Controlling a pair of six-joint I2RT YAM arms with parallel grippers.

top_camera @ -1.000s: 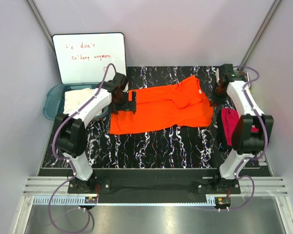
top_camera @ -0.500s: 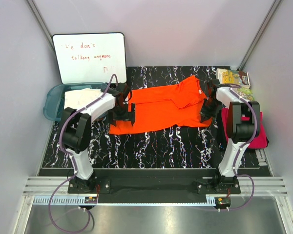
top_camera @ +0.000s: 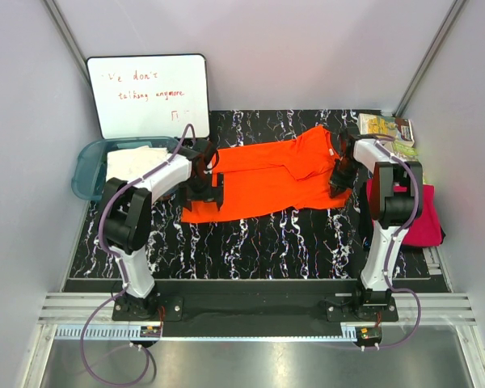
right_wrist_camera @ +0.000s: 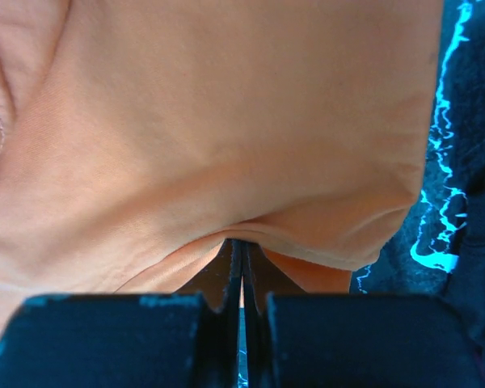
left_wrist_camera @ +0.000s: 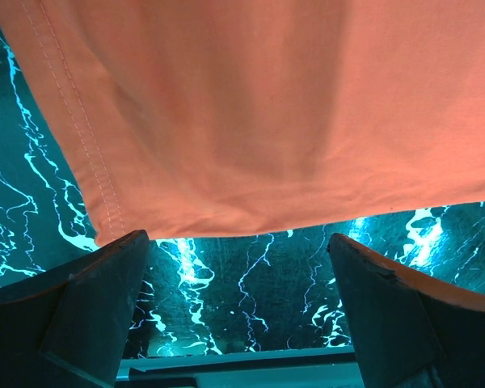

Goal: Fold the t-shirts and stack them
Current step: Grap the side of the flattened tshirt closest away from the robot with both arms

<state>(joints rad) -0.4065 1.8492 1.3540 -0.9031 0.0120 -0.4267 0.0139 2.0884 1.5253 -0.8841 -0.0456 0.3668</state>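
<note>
Surface: black tabletop (top_camera: 250,242) with white marble veining, and a metal rail (top_camera: 250,331) along its near edge. Pale walls close off the left, far and right sides. A whiteboard (top_camera: 149,93) leans against the far wall on the left; its faint red handwriting is too thin for us to read with confidence.

The orange t-shirt (top_camera: 267,182) lies spread across the middle of the table, with one sleeve folded in at the far right. The cream-white t-shirt (top_camera: 129,166) sits in a teal tub (top_camera: 85,166) at the left. The magenta t-shirt (top_camera: 424,218) lies at the right edge, with booklets (top_camera: 384,128) beyond it in the far right corner.

The left gripper (left_wrist_camera: 238,267) is at the orange t-shirt's near left corner, jaws wide apart, with the stitched hem just ahead of them. We cannot tell whether the fingers touch the table. The right gripper (right_wrist_camera: 242,259) is at the shirt's right edge, its jaws pressed together on a pinched fold of orange cloth.

Hidden: the left arm covers part of the tub and the cream-white t-shirt, and the right arm covers the magenta t-shirt's left side. Both wrist views cut the orange t-shirt off at the frame.
</note>
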